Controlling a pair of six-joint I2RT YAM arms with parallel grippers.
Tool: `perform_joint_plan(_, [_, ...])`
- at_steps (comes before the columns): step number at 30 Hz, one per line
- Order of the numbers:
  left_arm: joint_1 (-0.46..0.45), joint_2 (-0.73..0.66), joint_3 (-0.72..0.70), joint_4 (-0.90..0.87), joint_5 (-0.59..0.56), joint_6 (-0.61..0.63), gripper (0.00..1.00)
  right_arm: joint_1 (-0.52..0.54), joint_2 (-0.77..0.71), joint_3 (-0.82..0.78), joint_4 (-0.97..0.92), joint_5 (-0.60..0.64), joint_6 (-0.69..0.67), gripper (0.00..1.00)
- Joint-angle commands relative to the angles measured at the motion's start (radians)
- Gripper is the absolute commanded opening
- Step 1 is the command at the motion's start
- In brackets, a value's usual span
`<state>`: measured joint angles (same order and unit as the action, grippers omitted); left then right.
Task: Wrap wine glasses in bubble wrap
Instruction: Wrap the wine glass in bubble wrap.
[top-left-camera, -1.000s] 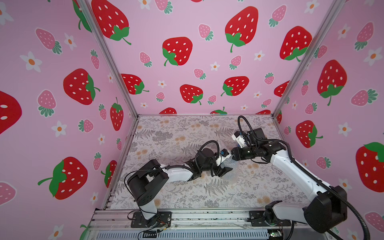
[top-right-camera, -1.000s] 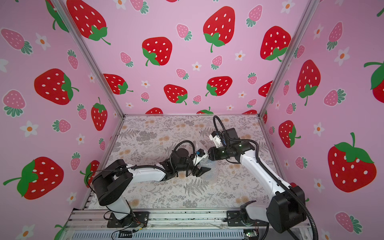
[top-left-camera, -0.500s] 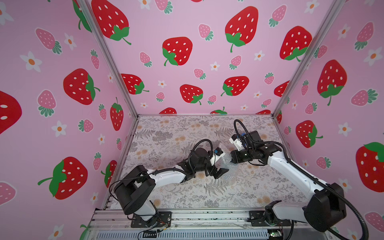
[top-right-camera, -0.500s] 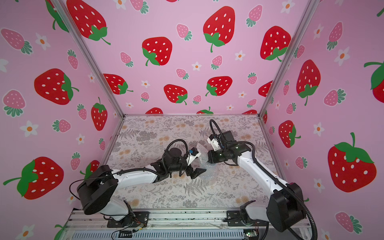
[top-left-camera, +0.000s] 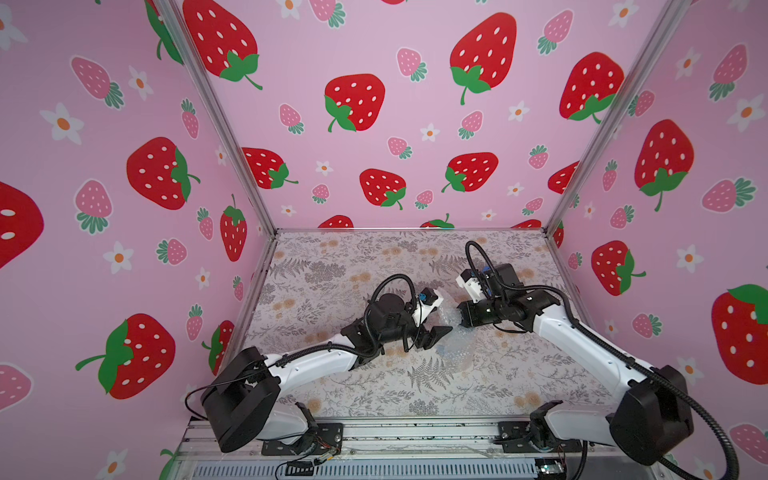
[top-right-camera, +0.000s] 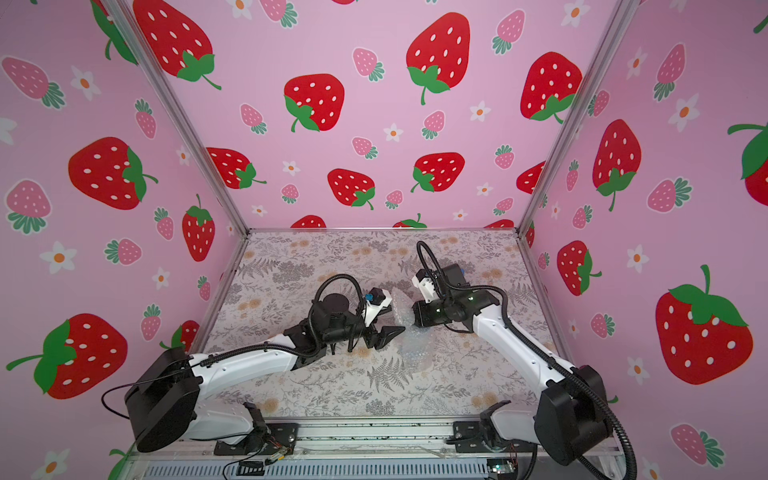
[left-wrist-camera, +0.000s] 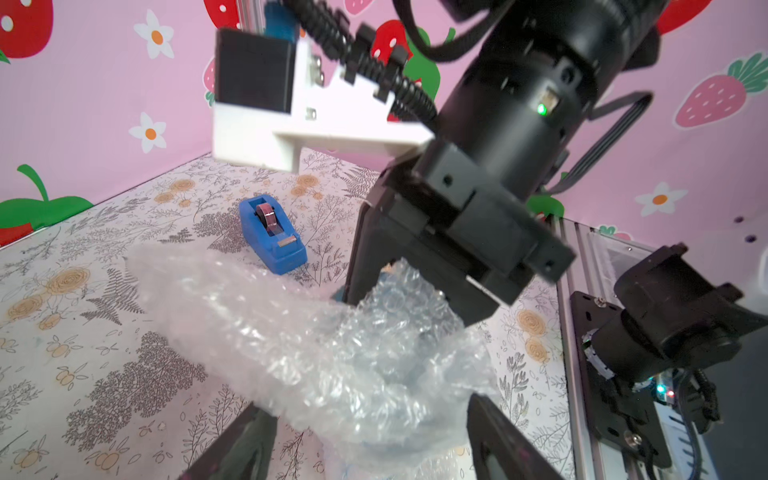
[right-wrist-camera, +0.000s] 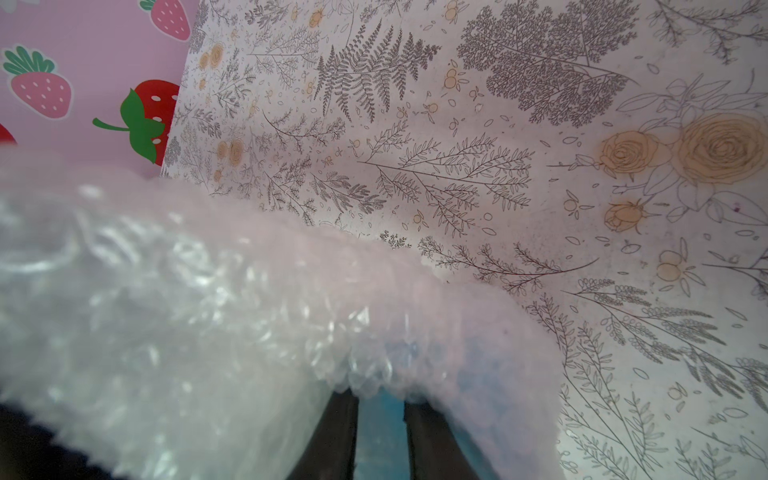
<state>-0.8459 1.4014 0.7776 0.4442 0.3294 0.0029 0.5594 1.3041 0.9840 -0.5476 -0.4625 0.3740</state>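
The bubble wrap (top-left-camera: 451, 334) (top-right-camera: 405, 332) lies crumpled in a clear bundle between the two grippers at mid-table. In the left wrist view the bubble wrap (left-wrist-camera: 332, 353) hangs from my right gripper (left-wrist-camera: 411, 286). My left gripper (left-wrist-camera: 370, 415) (top-left-camera: 436, 336) is open, with one finger on each side of the bundle's lower end. The wine glass (right-wrist-camera: 380, 440) shows only as light blue plastic between the two dark fingers of my right gripper (right-wrist-camera: 380, 399) (top-left-camera: 459, 318), which is part open around it under the wrap. The rest of the glass is hidden by film.
A blue tape dispenser (left-wrist-camera: 272, 232) stands on the floral table (top-left-camera: 332, 270) behind the bundle, towards the back wall. Pink strawberry walls enclose three sides. An aluminium rail (top-left-camera: 415, 432) runs along the front edge with both arm bases.
My right gripper has shifted a little left and down with the wrapped bundle. The left gripper has risen, and its jaws widened, then narrowed somewhat around the wrap.
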Motion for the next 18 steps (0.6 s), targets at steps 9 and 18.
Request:
perform_joint_plan(9, [0.003, 0.115, 0.135, -0.048, 0.169, -0.004, 0.51, 0.013, 0.011, -0.052, -0.124, 0.007, 0.037, 0.23])
perform_joint_plan(18, [-0.002, 0.124, 0.087, -0.137, 0.192, 0.076, 0.46, -0.079, -0.195, 0.092, -0.451, 0.015, 0.019, 0.3])
